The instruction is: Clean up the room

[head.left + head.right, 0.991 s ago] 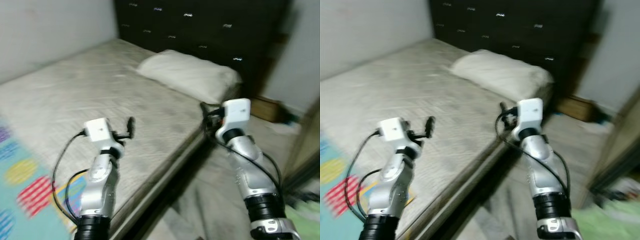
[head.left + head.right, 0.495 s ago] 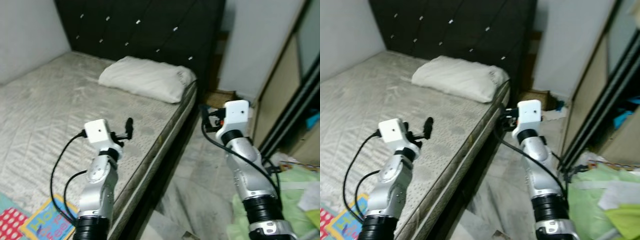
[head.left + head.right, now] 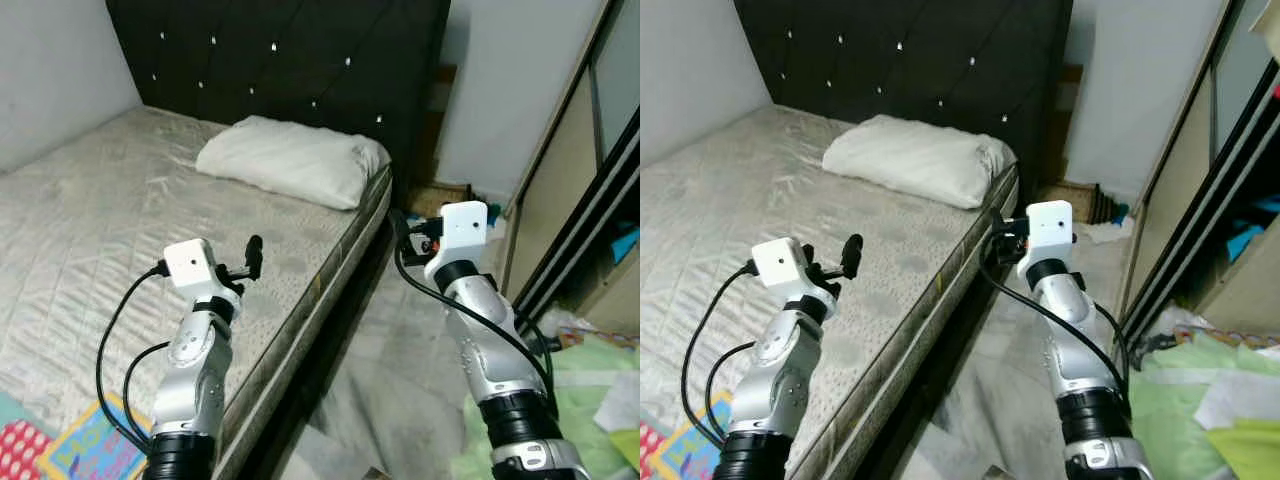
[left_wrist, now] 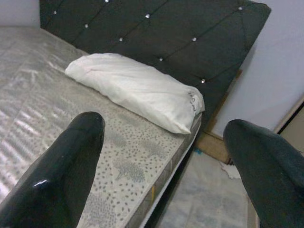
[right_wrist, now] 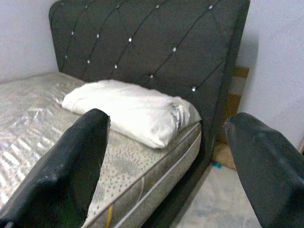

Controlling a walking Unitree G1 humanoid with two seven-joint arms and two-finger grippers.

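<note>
A white pillow (image 3: 290, 160) lies at the head of a bare grey mattress (image 3: 100, 210), against a dark studded headboard (image 3: 290, 60). My left gripper (image 4: 164, 123) is raised over the mattress near its right edge, open and empty. Beside the bed, my right gripper (image 5: 167, 118) hangs over the floor strip, also open and empty, pointing toward the headboard. A crumpled green cloth with papers (image 3: 1200, 385) lies on the floor at the lower right. A colourful play mat (image 3: 60, 450) shows at the lower left.
A narrow strip of grey floor (image 3: 400, 380) runs between the bed and a sliding wardrobe door (image 3: 585, 180) on the right. A brown box (image 3: 440, 197) and small clutter sit in the far corner by the headboard.
The whole view has swung to the right, bringing the wardrobe and the green cloth into sight. Both arms keep the same raised pose, with open grippers.
</note>
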